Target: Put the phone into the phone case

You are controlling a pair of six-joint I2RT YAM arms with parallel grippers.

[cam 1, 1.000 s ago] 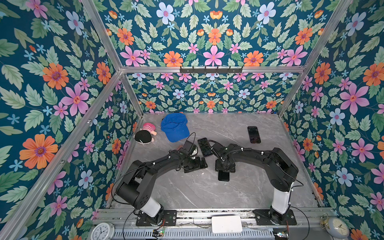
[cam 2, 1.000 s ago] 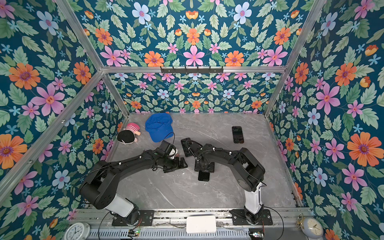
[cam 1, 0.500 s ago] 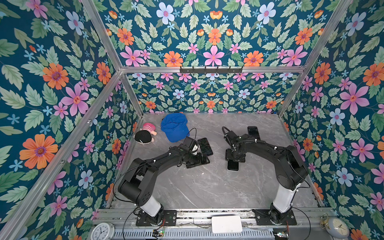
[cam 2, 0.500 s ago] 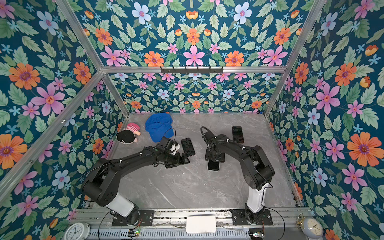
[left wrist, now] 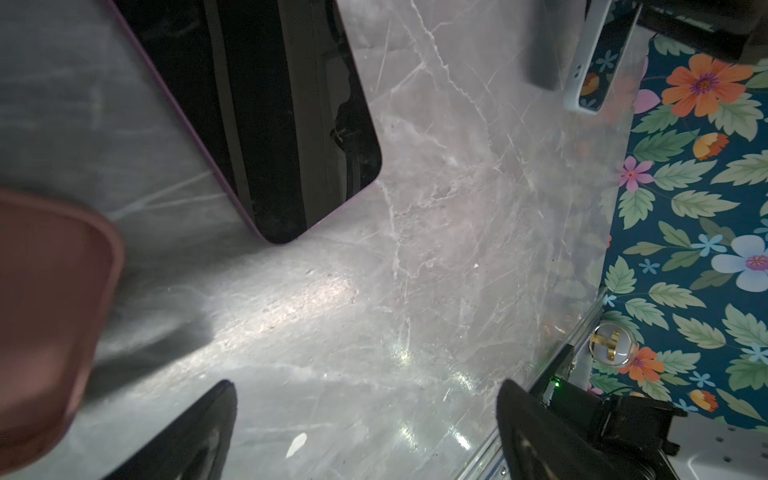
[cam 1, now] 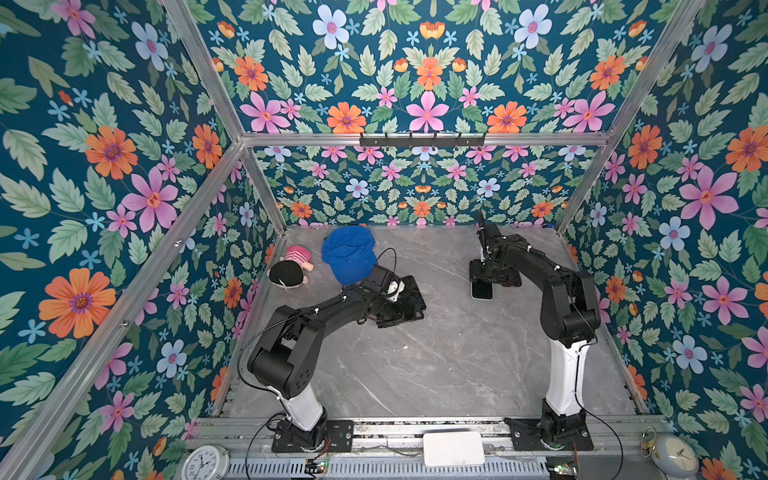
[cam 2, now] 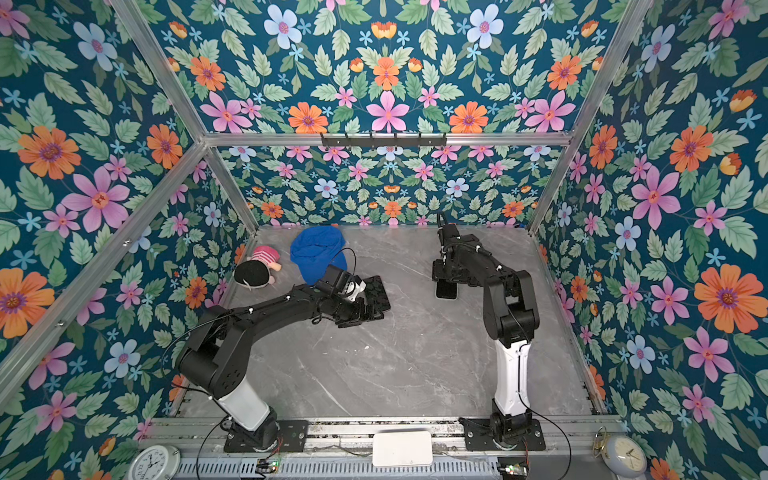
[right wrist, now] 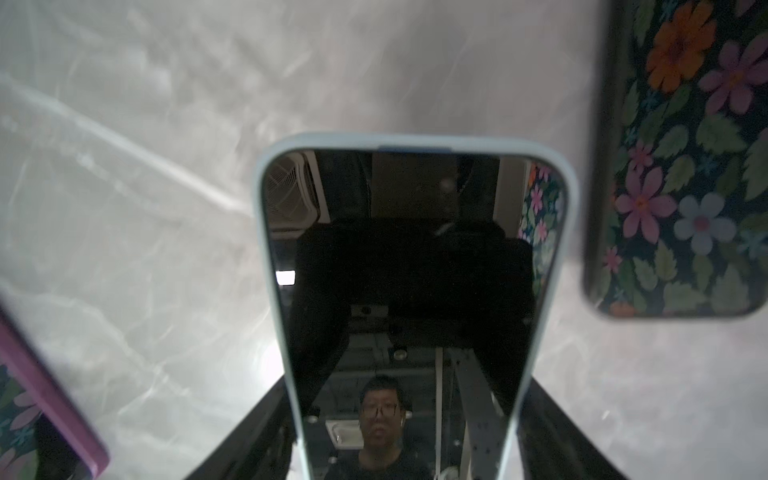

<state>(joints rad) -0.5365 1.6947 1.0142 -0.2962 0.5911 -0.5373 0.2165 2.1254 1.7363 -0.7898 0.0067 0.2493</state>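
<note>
The clock [cam 1: 205, 463] at the front rail has numerals on its dial, too small for me to read. My right tool [right wrist: 409, 386] is clamped on the phone [right wrist: 399, 257], one finger against each long edge of its pale blue rim, and the black glass mirrors the arm above it. In both top views the phone [cam 1: 482, 291] sticks out of that tool toward the front, low over the right rear part of the bench [cam 1: 436, 365]. I cannot tell whether it touches the stone. A dark-rimmed slab [right wrist: 681, 187] lies flat just beside it, its face mirroring the flowered wall. My left tool [left wrist: 365, 388] stands wide apart with nothing between its fingers, over bare bench near a purple-rimmed slab [left wrist: 266, 104]. That rim is filled with glossy black, but whether it is a screen or a bare inner face I cannot tell. This slab [cam 1: 413, 291] lies well apart from the phone, left of centre. A blurred maroon shape [left wrist: 50, 316] sits close to the left wrist lens, and I cannot tell what it is.
</note>
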